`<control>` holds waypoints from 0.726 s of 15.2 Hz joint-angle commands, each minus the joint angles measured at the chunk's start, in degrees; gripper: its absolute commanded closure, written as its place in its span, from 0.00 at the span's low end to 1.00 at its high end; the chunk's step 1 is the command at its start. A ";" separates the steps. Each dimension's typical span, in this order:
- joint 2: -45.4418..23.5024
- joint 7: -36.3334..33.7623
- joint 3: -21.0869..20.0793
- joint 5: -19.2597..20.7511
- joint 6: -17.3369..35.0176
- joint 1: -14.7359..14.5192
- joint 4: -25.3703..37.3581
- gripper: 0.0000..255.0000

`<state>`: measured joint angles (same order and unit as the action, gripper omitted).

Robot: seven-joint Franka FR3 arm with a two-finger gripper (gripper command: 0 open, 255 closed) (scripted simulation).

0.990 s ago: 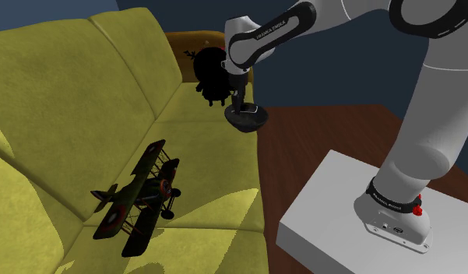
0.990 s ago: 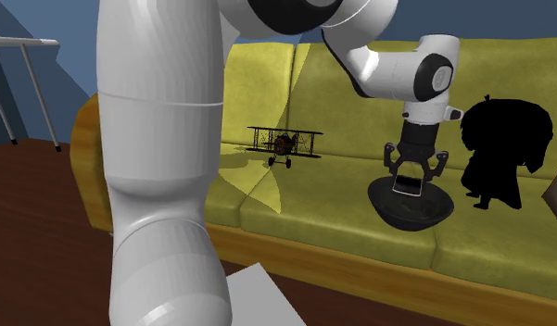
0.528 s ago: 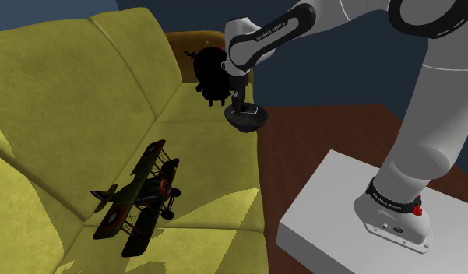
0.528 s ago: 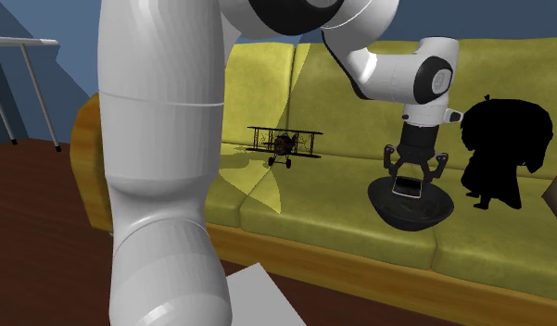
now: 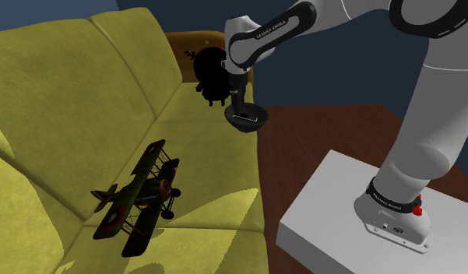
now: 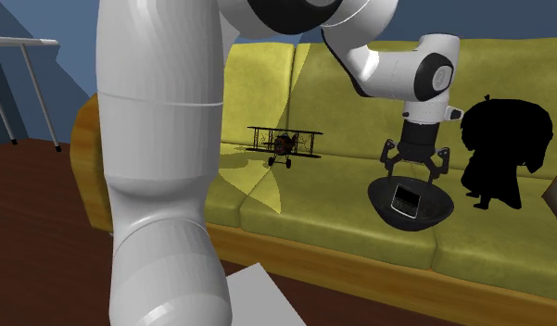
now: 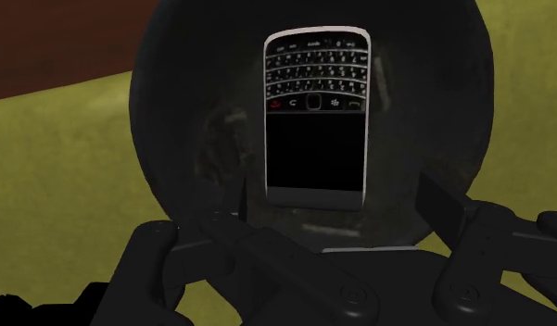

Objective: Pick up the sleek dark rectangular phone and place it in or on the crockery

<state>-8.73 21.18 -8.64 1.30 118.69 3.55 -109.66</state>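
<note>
One phone (image 7: 317, 116), keypad (image 7: 317, 81) clear in wrist view, inside dark bowl (image 7: 179, 139).

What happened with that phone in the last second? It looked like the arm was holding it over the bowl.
The end effector opened and let go of the phone, which dropped into the dark bowl and now lies there, clear of the fingers. The arm itself barely moved. The toy plane, the black figure and the sofa stayed as they were.
</note>
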 commanded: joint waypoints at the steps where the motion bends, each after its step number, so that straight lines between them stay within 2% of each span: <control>1: 0.97 0.14 -0.02 -0.20 -2.79 0.04 1.82 0.00; 3: 1.87 0.26 -0.04 -0.37 -6.02 0.07 4.17 0.00; 11: 1.87 0.26 -0.04 -0.37 -6.02 0.07 4.17 0.00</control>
